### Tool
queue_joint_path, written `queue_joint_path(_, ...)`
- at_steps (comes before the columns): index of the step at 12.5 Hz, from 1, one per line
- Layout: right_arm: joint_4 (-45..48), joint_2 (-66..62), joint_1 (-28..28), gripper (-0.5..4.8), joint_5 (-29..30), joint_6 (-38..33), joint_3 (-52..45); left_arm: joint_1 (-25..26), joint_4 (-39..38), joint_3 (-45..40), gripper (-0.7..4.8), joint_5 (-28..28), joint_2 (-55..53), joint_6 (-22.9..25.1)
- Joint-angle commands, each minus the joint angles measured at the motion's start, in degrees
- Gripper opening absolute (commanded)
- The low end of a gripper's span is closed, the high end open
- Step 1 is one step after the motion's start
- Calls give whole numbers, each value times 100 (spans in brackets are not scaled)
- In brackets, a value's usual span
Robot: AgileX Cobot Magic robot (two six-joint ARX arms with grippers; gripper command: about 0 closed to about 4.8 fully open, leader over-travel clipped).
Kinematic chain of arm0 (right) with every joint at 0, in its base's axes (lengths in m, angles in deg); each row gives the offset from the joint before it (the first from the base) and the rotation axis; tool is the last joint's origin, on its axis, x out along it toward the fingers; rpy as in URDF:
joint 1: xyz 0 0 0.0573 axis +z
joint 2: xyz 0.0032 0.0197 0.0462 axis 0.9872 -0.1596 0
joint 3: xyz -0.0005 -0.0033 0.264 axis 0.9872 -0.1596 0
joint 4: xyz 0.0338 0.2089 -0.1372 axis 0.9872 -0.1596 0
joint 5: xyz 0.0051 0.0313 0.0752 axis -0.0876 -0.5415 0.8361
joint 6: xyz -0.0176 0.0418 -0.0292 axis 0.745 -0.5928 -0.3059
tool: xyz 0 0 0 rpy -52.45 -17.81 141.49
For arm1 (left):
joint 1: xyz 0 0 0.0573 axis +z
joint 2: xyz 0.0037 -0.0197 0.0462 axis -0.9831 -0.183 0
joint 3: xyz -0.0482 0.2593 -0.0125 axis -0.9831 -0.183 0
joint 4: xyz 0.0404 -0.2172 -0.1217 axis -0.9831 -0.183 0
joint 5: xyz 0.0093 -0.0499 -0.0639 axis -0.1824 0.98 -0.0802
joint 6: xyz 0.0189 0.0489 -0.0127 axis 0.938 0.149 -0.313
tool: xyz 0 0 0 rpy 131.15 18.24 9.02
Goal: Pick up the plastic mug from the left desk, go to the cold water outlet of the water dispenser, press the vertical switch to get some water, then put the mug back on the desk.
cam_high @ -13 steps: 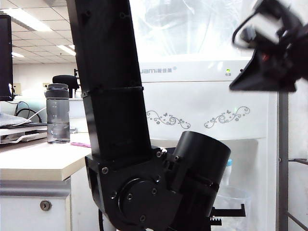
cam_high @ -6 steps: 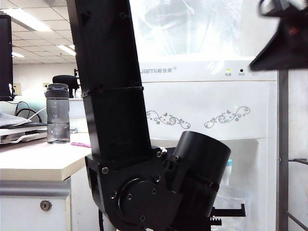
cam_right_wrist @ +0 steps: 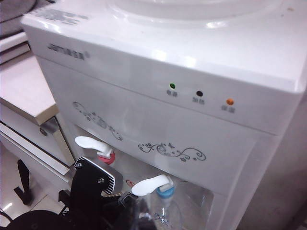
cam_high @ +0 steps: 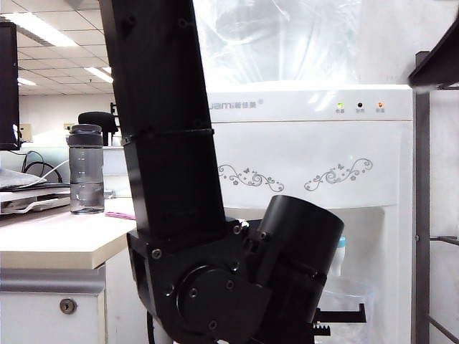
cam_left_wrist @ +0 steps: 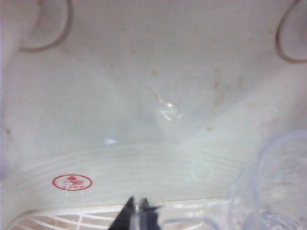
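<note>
My left gripper (cam_left_wrist: 137,212) is shut on the clear handle of the plastic mug (cam_left_wrist: 276,191). It holds the mug inside the recess of the white water dispenser (cam_high: 308,143). In the right wrist view the mug (cam_right_wrist: 165,214) sits right under the cold water outlet (cam_right_wrist: 166,192), below its white vertical switch (cam_right_wrist: 151,185). The left arm fills the middle of the exterior view, and the mug (cam_high: 351,294) shows beside it under the blue collar (cam_high: 341,244). Of my right gripper (cam_high: 439,64) only a black wedge shows, high at the exterior view's edge, so its jaws are hidden. The left desk (cam_high: 50,244) stands beside the dispenser.
A smoky-grey bottle (cam_high: 86,168) stands on the desk. The red-collared tap (cam_right_wrist: 103,157) is next to the blue one. A white drip grille (cam_left_wrist: 72,223) lies under the mug. A dark metal post (cam_high: 422,215) runs upright at the right.
My right gripper has risen up and to the right, almost out of the exterior view. The left arm and the mug have stayed still.
</note>
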Motion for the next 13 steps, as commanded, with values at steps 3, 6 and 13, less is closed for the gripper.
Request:
queue_joint_path(3,-551,503,2,-1,-120,17,2,-26,122,26,3,-22,26,-37)
queue_joint_path(6,-791,590,-2,-1,-149,17,0,-26,122,28,3,-22,26,-37)
queue_joint_path(13,-848,592,-2,-1,-146,17,0,-26,116,28,3,-20,26,-37)
